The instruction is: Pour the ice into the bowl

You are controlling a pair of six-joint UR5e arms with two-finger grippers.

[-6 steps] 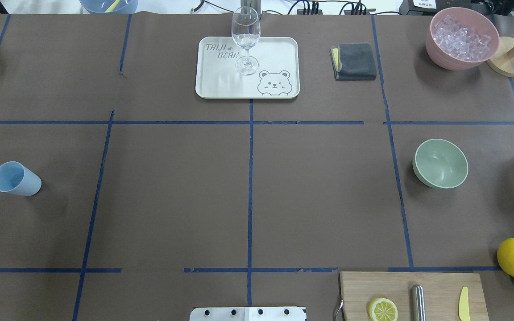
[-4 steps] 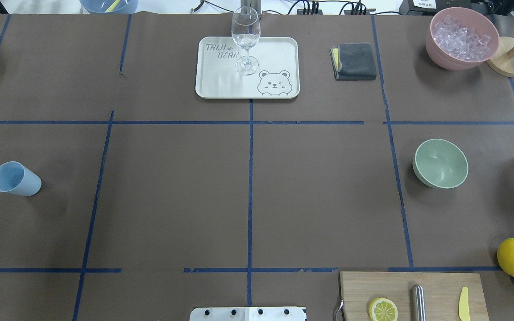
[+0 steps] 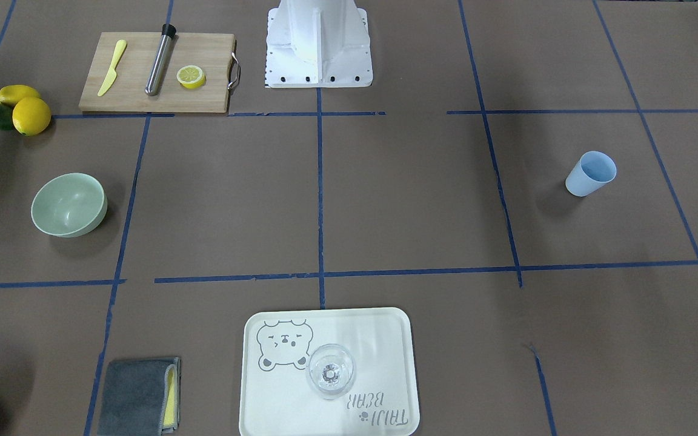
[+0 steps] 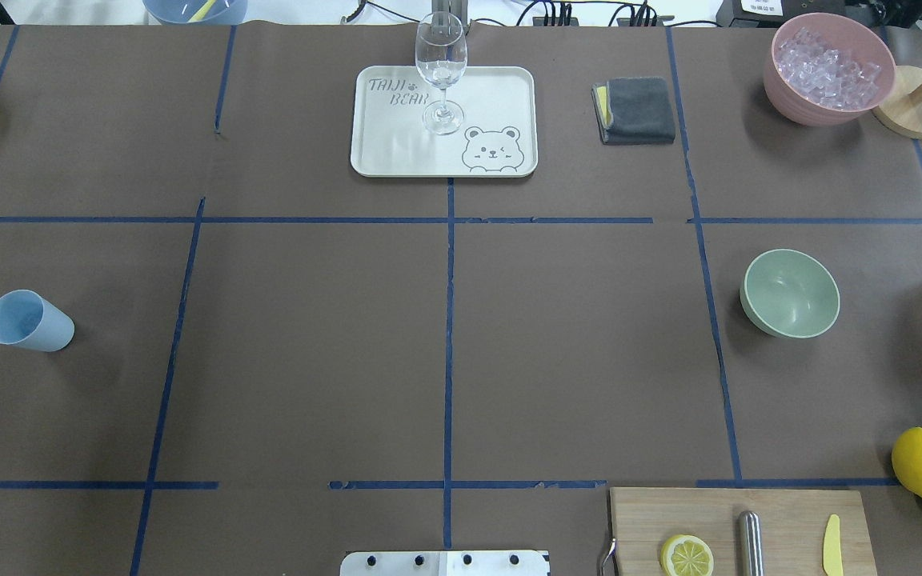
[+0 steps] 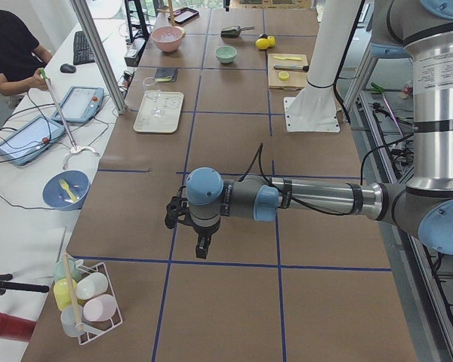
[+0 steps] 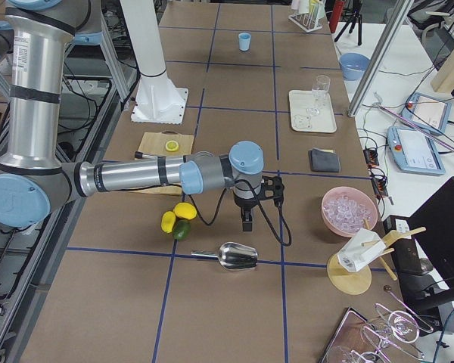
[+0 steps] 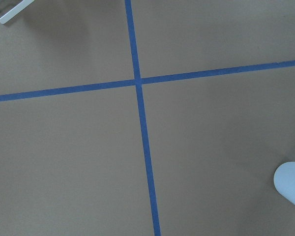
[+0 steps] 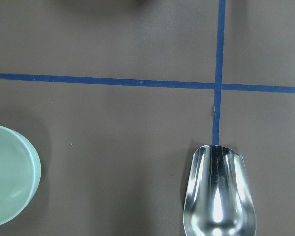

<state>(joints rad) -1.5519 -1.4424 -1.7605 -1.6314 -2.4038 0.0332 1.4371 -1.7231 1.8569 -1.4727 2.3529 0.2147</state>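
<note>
Nothing has shifted overhead. Right gripper (image 6: 247, 221), spread or pressed I cannot tell, should take the scoop (image 8: 219, 191) at five o'clock in its wrist view squarely; bowl (image 8: 10, 174) sits at eight.

The left arm (image 5: 325, 200) and right arm (image 6: 136, 175) are silver tubes with pale blue joint caps, a black cable (image 6: 276, 225) at each wrist, on a white pedestal (image 3: 319, 36).

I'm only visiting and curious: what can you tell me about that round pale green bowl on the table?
The round pale mint-green bowl looks like smooth matte plastic, with a thin rim and a body that narrows toward its base. It stands upright, mouth up, and is empty. It rests on the brown paper-covered table, close to a blue tape line but apart from it. Nothing else touches it.
</note>
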